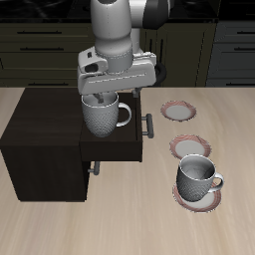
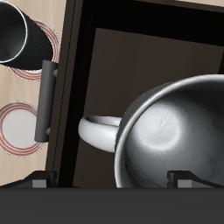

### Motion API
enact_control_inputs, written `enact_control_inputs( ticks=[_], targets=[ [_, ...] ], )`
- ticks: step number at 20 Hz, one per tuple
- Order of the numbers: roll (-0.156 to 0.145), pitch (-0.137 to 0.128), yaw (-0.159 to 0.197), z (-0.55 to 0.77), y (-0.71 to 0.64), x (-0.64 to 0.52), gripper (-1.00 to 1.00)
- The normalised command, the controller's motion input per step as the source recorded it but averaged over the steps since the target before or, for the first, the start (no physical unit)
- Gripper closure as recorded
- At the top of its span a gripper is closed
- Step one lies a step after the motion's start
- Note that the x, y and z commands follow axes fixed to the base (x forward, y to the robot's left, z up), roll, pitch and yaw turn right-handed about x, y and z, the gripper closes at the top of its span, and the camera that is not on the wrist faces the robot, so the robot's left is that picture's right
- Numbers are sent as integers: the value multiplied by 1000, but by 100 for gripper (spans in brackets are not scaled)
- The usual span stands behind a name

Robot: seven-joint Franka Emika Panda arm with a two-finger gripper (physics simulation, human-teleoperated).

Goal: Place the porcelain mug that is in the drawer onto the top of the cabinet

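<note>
Above the drawer (image 1: 118, 147), jaws open astride porcelain mug's rim; could slip or clip cabinet (image 1: 45, 139) edge if swung low.

Porcelain mug (image 2: 166, 140) cropped by wrist view edge, jaws visible at the bottom edge

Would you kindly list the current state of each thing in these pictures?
Tall speckled grey-white porcelain mug: upright, not yet gripped, in the drawer.
Dark wooden drawer: open.
Dark low wooden cabinet: top bare.
Squat grey mug: upright on a plate.
Gripper: open astride the mug's rim.
</note>
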Motion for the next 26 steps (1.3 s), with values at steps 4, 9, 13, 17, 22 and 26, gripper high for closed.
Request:
enact_control_inputs(
  ticks=[4,9,13,17,22,26],
  targets=[
    [6,33,-31,-183,-47,14,100],
    [-4,30,-24,-154,-64,21,100],
    [-9,4,-17,0,-59,-9,100],
    [-37,-24,-7,184,-108,-1,100],
    [-30,-37,-5,296,-54,-101,100],
    [-33,-44,-15,453,-58,-112,100]
  ],
)
